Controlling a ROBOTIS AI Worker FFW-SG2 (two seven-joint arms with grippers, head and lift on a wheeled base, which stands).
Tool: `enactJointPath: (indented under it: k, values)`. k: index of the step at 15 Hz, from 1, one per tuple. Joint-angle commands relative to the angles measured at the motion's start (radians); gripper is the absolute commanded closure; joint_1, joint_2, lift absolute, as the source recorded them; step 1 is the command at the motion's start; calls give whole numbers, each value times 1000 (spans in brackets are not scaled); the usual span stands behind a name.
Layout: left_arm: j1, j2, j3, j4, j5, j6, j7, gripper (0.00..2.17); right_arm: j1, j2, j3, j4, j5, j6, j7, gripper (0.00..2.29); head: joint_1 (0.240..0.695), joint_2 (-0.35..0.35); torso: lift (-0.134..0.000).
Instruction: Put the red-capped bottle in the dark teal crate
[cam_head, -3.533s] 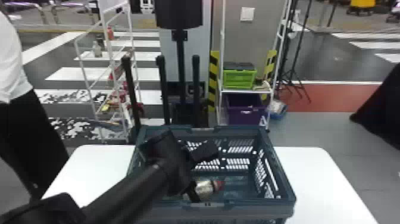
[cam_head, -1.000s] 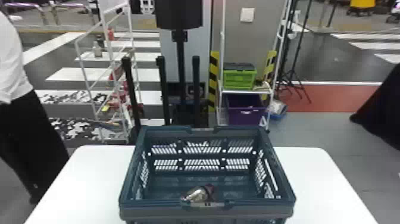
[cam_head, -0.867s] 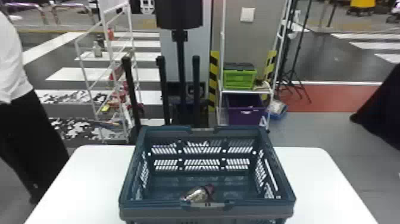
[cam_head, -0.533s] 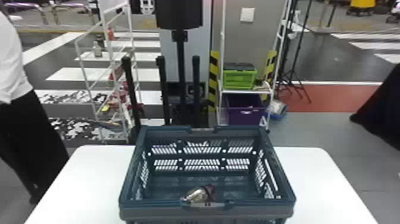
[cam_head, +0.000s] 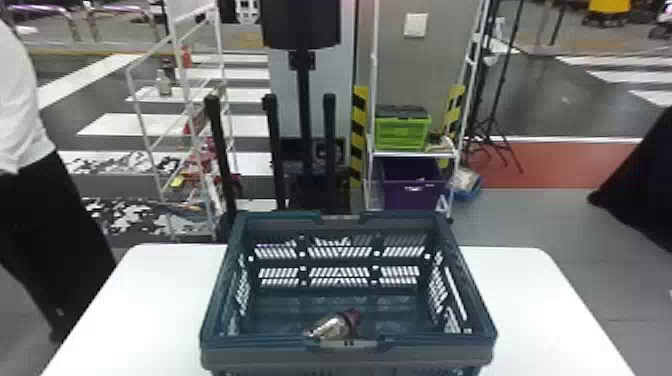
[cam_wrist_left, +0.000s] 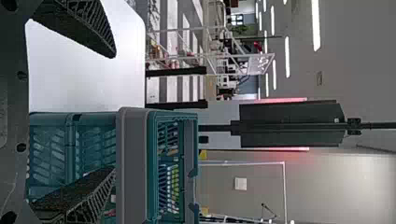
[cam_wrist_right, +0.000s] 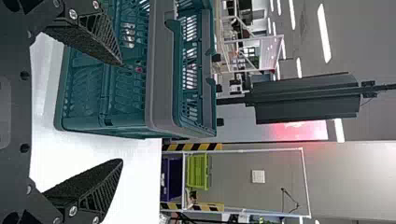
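A white table (cam_head: 530, 310) stands on the grey floor (cam_head: 545, 225), carrying the dark teal crate (cam_head: 250, 355). From its near side, I see the left gripper (cam_wrist_left: 115, 113) and right gripper (cam_wrist_right: 122, 112) face forward, fingers wide apart, holding nothing. The red-capped bottle (cam_head: 331, 326) lies inside, its lower edge partly hidden by the near rim. Behind sits a lime-green box (cam_head: 402, 134) above a purple bin (cam_head: 407, 195).

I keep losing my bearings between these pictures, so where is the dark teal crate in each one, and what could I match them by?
Head view: dark teal crate at bottom centre, on the white table.
Left wrist view: crate sideways, partly behind one finger of the left gripper.
Right wrist view: crate sideways, partly behind one finger of the right gripper.
Shared landmark: white wall plate.
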Motion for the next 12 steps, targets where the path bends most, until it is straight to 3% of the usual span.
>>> enactJointPath:
  k: [1,12]
  values:
    - [9,-2,-2,25,1,-55,0,19,8,3,0,-17,6,0,0,151,499,0,0]
    - [30,-4,4,71,24,-156,-13,22,14,11,0,-29,11,0,0,151,499,0,0]
